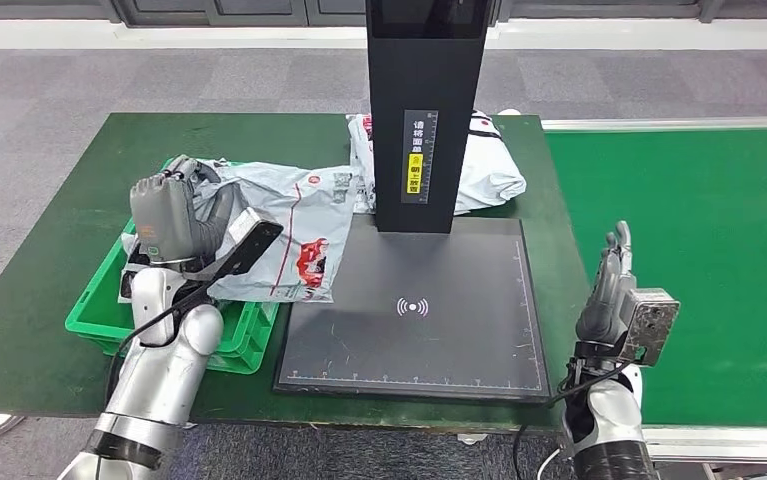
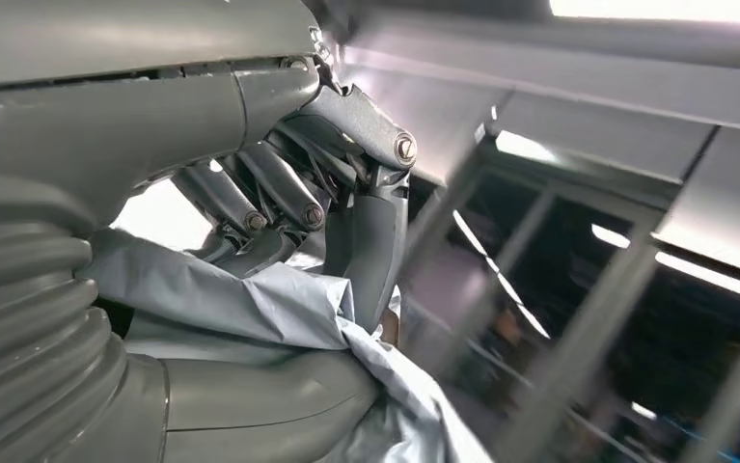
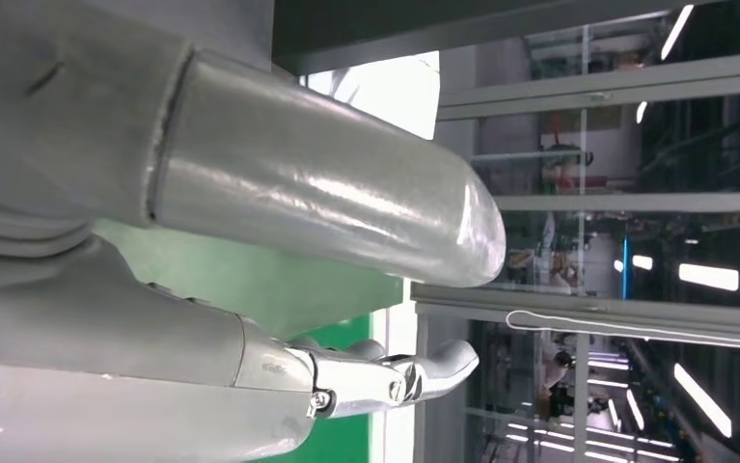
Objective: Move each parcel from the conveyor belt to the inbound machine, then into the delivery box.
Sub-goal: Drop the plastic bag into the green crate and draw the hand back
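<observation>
Nearest, at the conveyor belt's edge: right hand upright, fingers straight and apart, holding nothing, well apart from any parcel

On the other side, left hand clenched around a bunched end of the grey parcel; in the left wrist view, fingers and thumb pressing crumpled grey film between them

Held up over the green delivery box, with the parcel's long axis running from the hand rightward toward the inbound machine, its free end hanging past the box's inner rim, over the left edge of the machine's dark plate

Probably scanned already, so a release downward into the box seems due; left hand plainly the nearer one

Farther back on the bench, a white parcel behind the machine's black column
</observation>
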Controlling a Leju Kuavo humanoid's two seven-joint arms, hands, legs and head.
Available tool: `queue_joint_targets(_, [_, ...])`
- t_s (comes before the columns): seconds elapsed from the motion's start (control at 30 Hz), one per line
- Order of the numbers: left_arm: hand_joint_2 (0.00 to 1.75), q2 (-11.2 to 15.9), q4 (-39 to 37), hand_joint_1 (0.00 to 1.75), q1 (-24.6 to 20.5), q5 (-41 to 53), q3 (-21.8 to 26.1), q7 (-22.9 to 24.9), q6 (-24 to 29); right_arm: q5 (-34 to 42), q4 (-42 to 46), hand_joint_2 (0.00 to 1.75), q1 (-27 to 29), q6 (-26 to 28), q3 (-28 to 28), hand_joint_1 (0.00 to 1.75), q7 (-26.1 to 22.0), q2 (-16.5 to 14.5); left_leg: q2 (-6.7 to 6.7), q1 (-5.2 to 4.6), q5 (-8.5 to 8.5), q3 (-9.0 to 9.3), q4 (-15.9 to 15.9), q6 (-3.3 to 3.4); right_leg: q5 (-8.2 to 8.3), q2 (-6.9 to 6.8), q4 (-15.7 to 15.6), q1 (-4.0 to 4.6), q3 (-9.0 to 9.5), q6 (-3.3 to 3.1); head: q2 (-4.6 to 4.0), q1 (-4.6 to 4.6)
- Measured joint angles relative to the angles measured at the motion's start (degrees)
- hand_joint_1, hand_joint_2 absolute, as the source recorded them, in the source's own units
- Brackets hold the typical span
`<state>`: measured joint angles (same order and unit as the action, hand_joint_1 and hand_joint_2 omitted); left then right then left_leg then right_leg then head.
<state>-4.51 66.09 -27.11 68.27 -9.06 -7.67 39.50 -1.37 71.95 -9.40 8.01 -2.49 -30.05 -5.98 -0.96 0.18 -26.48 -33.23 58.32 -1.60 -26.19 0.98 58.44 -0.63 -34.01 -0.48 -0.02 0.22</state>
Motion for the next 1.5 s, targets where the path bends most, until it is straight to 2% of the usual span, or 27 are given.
queue_joint_targets(0.07, [1.75,0.56,-2.23,1.75,-1.4,7.27,1.36,6.12,0.02,0.25,0.24,0.0,0.69,0.35,0.3,0.0,0.1,0.16,-0.01,0.0,0.01,-0.01,0.0,0.0,0.0,0.0,0.0,0.0,0.0,0.0,0.01,0.0])
queue_joint_targets(0.2, [1.75,2.0,-7.79,1.75,-4.01,15.91,4.18,14.52,0.25,0.37,1.12,0.0,2.12,0.62,0.93,0.0,0.34,0.24,0.05,0.01,0.03,-0.03,0.0,-0.03,0.02,0.1,0.0,0.01,-0.07,-0.03,0.01,0.0])
queue_joint_targets(0.37, [1.75,5.55,-16.84,1.75,-7.99,18.7,5.98,26.82,0.27,0.35,2.31,0.0,3.53,1.2,1.24,0.0,0.94,0.26,0.05,0.04,0.05,-0.08,-0.01,-0.06,0.02,0.1,0.04,0.06,-0.13,-0.04,0.0,0.0])
queue_joint_targets(0.5, [1.75,8.95,-24.44,1.75,-11.04,18.74,6.32,31.47,0.32,0.33,2.38,0.0,3.47,1.15,1.39,0.0,1.01,0.27,0.08,0.04,0.08,-0.11,-0.01,-0.1,0.02,0.12,0.06,0.07,-0.17,-0.04,0.0,0.0])
queue_joint_targets(0.63, [1.75,11.39,-30.06,1.75,-12.42,18.74,6.49,33.86,0.41,0.32,2.36,0.0,2.97,1.1,1.75,0.0,1.01,0.26,0.05,0.04,0.09,-0.14,-0.01,-0.12,0.02,0.11,0.07,0.07,-0.17,-0.04,0.01,0.0])
queue_joint_targets(0.73, [1.75,12.7,-33.06,0.44,-13.17,18.68,6.54,35.03,0.43,0.27,2.36,0.0,2.33,1.17,2.31,0.0,1.05,0.21,0.03,0.04,0.09,-0.17,-0.01,-0.12,0.02,0.11,0.07,0.07,-0.2,-0.04,0.0,-0.01])
queue_joint_targets(0.77, [1.31,13.04,-34.16,0.0,-13.51,18.56,6.62,34.79,0.44,0.23,2.36,0.0,2.06,1.21,2.39,0.0,1.08,0.17,0.03,0.04,0.09,-0.17,-0.01,-0.12,0.02,0.1,0.06,0.07,-0.21,-0.04,0.0,-0.01])
queue_joint_targets(0.87, [0.0,13.45,-37.08,0.0,-14.24,17.79,7.49,31.52,0.44,0.03,2.36,0.0,1.11,1.24,2.43,0.0,1.38,0.04,-0.02,0.04,0.1,-0.18,-0.01,-0.11,0.02,0.08,0.06,0.06,-0.21,-0.04,-0.01,-0.01])
queue_joint_targets(0.97, [0.0,13.26,-38.35,0.0,-14.33,16.62,9.17,27.52,0.45,-0.45,1.97,0.0,-0.12,1.1,2.43,0.0,1.78,-0.22,-0.01,0.03,0.1,-0.19,0.0,-0.11,0.03,0.07,0.06,0.06,-0.21,-0.04,0.01,-0.01])
queue_joint_targets(1.13, [0.0,12.79,-39.06,0.0,-14.34,15.86,11.34,25.35,0.46,-0.73,1.31,0.0,-1.2,0.92,2.43,0.0,1.85,-0.61,-0.02,0.03,0.1,-0.19,0.0,-0.11,0.03,0.05,0.06,0.05,-0.22,-0.04,0.0,-0.02])
queue_joint_targets(1.2, [0.0,12.48,-39.1,0.0,-14.34,13.69,12.48,22.32,0.47,-0.93,1.06,0.0,-1.46,0.91,2.43,0.0,1.84,-0.74,-0.02,0.03,0.1,-0.19,0.0,-0.11,0.03,0.04,0.06,0.06,-0.23,-0.04,0.01,-0.02])
queue_joint_targets(1.27, [0.0,11.73,-38.59,0.0,-14.29,9.8,14.44,16.32,0.48,-1.32,0.85,0.0,-1.67,0.82,2.43,0.0,1.84,-0.83,-0.02,0.03,0.1,-0.21,0.0,-0.11,0.03,0.04,0.06,0.06,-0.24,-0.04,0.01,-0.01])
queue_joint_targets(1.5, [0.0,7.21,-33.38,0.0,-14.01,-8.58,24.09,-9.52,0.37,-2.19,-1.15,0.0,-3.05,-0.54,2.43,0.0,1.24,-1.14,-0.02,0.03,0.1,-0.23,0.01,-0.11,0.03,0.02,0.06,0.03,-0.26,-0.04,-0.01,-0.01])
